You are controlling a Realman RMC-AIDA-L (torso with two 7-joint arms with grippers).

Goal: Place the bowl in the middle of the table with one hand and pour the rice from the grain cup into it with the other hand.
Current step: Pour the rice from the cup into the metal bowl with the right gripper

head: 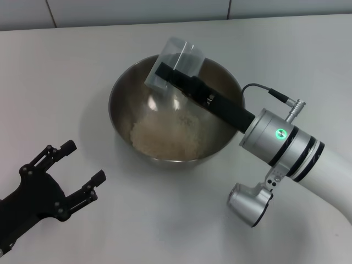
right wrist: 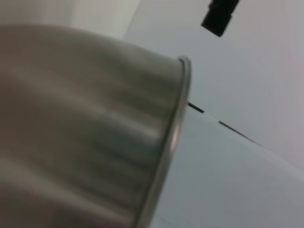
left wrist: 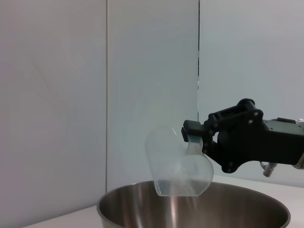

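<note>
The steel bowl [head: 124, 91] stands in the middle of the white table [head: 66, 66], with a pale mass of rice [head: 165, 135] in its bottom. My right gripper [head: 165, 74] reaches over the bowl and is shut on the clear grain cup [head: 179, 60], held tipped over above the bowl's far side. In the left wrist view the tipped cup [left wrist: 178, 166] hangs above the bowl's rim [left wrist: 190, 190], held by the right gripper [left wrist: 192, 133]. My left gripper [head: 82, 165] is open and empty, held above the table, left of and nearer than the bowl. The right wrist view shows the bowl's outer wall [right wrist: 85, 123].
A grey-white tiled wall [head: 137, 11] runs along the table's far edge. The right arm's silver wrist [head: 280, 146] and its camera housing [head: 250, 201] hang over the table to the right of the bowl.
</note>
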